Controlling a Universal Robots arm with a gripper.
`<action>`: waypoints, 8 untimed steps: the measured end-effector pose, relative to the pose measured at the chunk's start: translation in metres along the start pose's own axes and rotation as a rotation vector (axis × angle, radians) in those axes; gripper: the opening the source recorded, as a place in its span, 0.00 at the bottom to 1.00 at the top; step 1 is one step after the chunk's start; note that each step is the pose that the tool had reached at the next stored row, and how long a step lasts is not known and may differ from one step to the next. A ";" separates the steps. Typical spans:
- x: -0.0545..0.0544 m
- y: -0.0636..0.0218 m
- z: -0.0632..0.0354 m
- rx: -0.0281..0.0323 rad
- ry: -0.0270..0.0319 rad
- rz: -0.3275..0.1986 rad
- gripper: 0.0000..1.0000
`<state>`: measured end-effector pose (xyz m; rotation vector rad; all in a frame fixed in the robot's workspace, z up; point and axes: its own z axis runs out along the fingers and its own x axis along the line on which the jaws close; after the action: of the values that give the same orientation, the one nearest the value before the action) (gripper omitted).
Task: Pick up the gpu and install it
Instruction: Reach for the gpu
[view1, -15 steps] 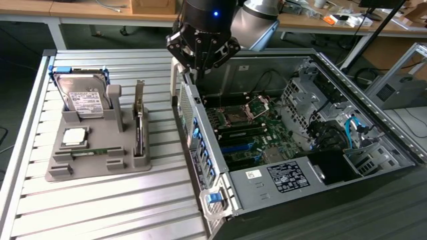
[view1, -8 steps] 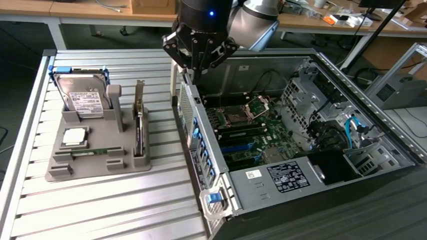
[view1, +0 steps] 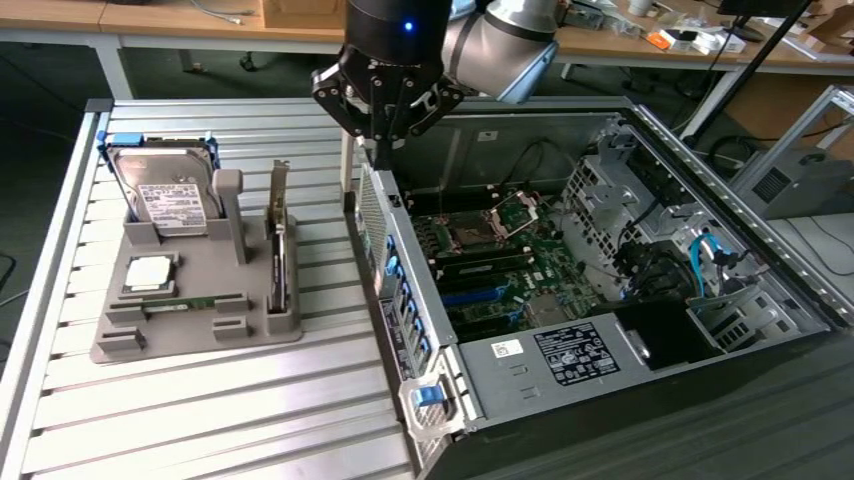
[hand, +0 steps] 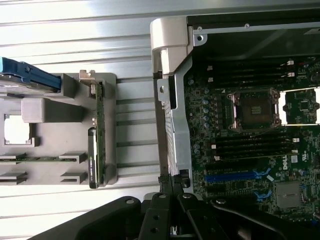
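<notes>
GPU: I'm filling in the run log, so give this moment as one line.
gpu: edge-on in gray holder, untouched | gripper: shut, empty, above open case edge | install: not done

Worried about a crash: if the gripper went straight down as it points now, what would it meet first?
Likely the top edge of the computer case's rear wall, below the shut gripper; the gpu stands off to the side. Depth is unclear, so it could miss.

A bare strip of tabletop (view1: 327, 300) separates the grey holder (view1: 187, 345) from the computer case wall (view1: 400, 290) — open from above. The upright gpu (view1: 278, 230) has a post (view1: 230, 205) close beside it.
</notes>
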<state>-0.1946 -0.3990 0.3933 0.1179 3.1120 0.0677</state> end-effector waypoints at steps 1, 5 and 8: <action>0.000 0.0000 0.0000 0.0000 0.0000 0.000 0.11; 0.004 -0.0003 -0.0001 0.0000 0.0000 0.000 0.11; 0.006 -0.0005 -0.0002 0.0001 0.0001 0.000 0.11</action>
<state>-0.2008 -0.3990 0.3933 0.1179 3.1120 0.0676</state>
